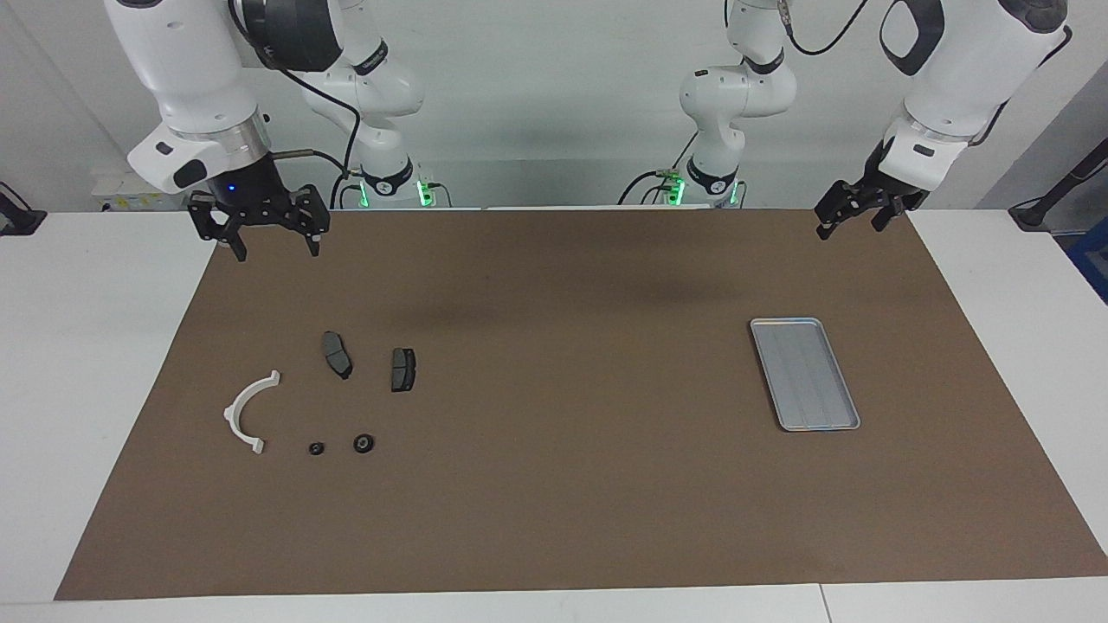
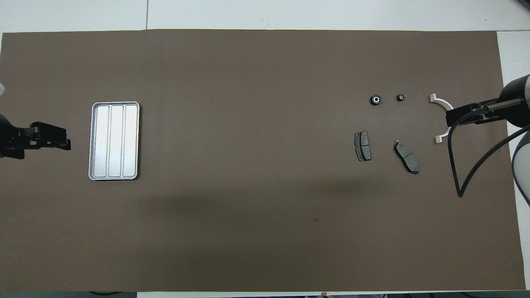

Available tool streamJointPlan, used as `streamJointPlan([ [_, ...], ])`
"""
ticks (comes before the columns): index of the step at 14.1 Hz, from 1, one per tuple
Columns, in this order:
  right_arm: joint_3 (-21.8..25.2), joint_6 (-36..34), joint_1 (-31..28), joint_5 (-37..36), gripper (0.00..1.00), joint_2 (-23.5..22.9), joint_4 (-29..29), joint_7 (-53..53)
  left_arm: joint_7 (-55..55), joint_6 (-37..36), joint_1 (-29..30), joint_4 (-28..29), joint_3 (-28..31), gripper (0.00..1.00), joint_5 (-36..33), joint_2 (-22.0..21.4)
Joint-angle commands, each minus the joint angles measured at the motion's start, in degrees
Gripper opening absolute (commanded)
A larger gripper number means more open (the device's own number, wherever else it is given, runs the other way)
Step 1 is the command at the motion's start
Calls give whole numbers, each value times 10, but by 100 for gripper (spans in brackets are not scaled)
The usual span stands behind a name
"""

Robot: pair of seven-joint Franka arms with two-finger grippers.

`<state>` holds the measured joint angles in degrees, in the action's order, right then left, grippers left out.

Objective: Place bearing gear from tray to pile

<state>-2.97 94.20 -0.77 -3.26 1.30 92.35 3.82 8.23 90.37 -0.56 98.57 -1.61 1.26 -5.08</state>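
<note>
Two gears (image 1: 363, 443), two brake pads (image 1: 337, 354), one bracket (image 1: 248, 411), one tray (image 1: 803, 373)

Two high, opposed views, one shared table (image 1: 554, 407)

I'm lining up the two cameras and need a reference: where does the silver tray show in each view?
Facing view: the tray lies on the brown mat, lower right of centre, below the raised left gripper.
Overhead view: the tray lies at mid-height near the picture's left edge, beside the left gripper.
Shared landmark: the white bracket, at the right arm's end of the table.
</note>
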Motion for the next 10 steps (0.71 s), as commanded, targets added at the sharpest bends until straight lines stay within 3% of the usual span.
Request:
streamJointPlan([
  [1,1,-3,-16,25,100,18,13,-8,-1,-5,-1,9,-1,100,2,-12],
  [7,2,-20,-11,43,100,19,17,-86,-1,-5,-1,9,-1,100,2,-12],
  [10,2,-17,-17,49,100,16,17,-37,-1,-5,-1,9,-1,100,2,-12],
])
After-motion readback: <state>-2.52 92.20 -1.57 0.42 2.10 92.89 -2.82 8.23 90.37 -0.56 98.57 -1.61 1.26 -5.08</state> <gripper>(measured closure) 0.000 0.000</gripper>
